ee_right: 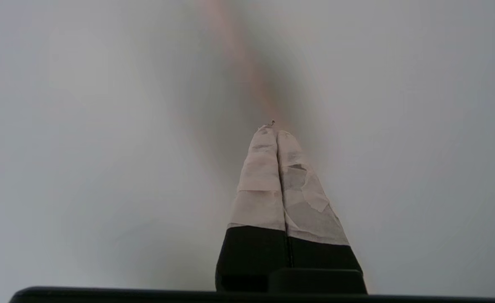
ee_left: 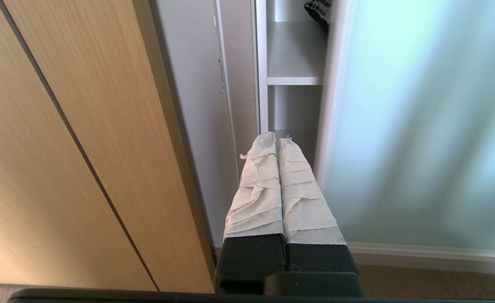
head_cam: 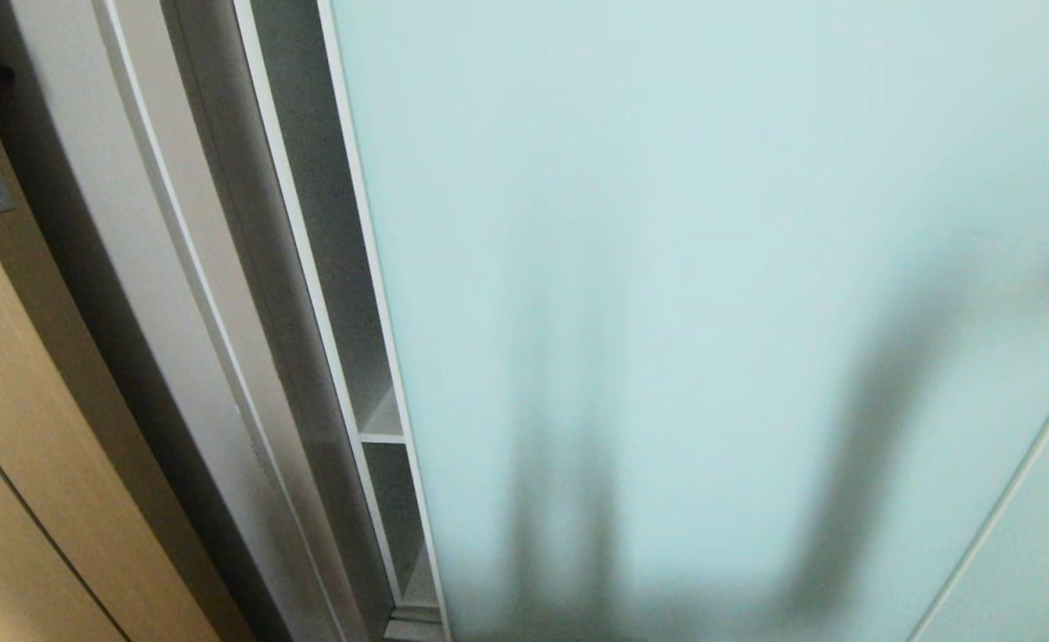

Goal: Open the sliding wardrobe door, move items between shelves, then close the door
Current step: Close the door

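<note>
- Head view shows the sliding wardrobe door [head_cam: 712, 267] covering nearly the whole opening, with only a narrow gap at its left edge where the white interior and one of the shelves [head_cam: 382, 426] show.
- Neither arm appears in that view; only soft dark shadows fall on the frosted glass.
- Left wrist view places the left gripper [ee_left: 276, 141] low, just before that gap, its taped fingers [ee_left: 258, 185] pressed together and grasping nothing.
- A dark patterned corner of the cushion [ee_left: 318, 10] lies on the upper shelf [ee_left: 294, 50], half hidden behind the door's edge.
- The tan wooden door [ee_left: 83, 139] stands to the side, apart from the work.
- Right wrist view gives the right gripper [ee_right: 276, 132] clenched and empty too, against a blurred pale surface; what it faces cannot be told.
- The step in hand looks like widening the gap, so the door is barely started.
- To do it well, set closed fingertips against the silver frame edge rather than the glass, push level along the track, and go steadily so the panel does not rack or bounce.
- Keep the fingers clear of the shelf fronts while sliding.
</note>
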Robot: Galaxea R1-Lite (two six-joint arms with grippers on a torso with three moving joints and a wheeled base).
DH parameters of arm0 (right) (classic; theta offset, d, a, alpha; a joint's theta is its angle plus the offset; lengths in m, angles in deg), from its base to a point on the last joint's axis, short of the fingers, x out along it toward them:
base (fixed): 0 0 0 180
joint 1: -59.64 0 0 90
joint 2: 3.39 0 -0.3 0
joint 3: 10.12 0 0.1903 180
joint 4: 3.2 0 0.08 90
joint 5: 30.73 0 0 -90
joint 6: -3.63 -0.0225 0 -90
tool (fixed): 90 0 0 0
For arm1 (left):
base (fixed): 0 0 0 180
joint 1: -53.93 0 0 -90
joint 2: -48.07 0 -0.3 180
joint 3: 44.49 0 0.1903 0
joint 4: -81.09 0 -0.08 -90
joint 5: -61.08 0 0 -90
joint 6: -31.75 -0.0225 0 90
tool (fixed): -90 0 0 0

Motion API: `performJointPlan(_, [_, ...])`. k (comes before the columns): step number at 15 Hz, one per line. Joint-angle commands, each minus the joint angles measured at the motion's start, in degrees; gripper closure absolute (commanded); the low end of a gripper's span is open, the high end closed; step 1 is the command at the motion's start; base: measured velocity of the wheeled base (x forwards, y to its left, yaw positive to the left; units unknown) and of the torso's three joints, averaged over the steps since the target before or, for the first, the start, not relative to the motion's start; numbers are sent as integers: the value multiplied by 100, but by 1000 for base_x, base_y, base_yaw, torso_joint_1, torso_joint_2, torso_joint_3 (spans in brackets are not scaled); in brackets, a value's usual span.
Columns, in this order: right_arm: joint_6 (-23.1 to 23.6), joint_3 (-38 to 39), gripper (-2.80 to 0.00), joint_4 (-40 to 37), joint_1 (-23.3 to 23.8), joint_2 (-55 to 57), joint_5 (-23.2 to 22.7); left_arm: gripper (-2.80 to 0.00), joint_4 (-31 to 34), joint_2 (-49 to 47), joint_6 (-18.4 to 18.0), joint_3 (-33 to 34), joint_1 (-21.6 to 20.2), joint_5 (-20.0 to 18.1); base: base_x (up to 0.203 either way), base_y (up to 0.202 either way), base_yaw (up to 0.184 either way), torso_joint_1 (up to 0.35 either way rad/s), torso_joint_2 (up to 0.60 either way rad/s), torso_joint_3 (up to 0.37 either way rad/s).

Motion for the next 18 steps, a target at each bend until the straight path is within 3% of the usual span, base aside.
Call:
performJointPlan(1, [-12,-61,0,211,113,551,-26,0,-2,-8,-4,9,-2,-3,0,0,0,0,0,0])
performJointPlan(4, [-351,-384,0,173,-473,1228,-126,0,-5,-8,-4,9,-2,-3,0,0,0,0,0,0])
performJointPlan(6, [-729,-826,0,159,-674,1677,-510,0,4,-8,-4,9,-2,-3,0,0,0,0,0,0])
performJointPlan(9, [-851,-1046,0,164,-983,2152,-883,0,4,-8,-4,9,-2,-3,0,0,0,0,0,0])
performJointPlan(14, [-975,-1259,0,163,-1649,2656,-820,0,3,-8,-4,9,-2,-3,0,0,0,0,0,0])
performJointPlan(18, [-1200,-1691,0,163,-1919,2895,-466,0,-3,-8,-4,9,-2,-3,0,0,0,0,0,0])
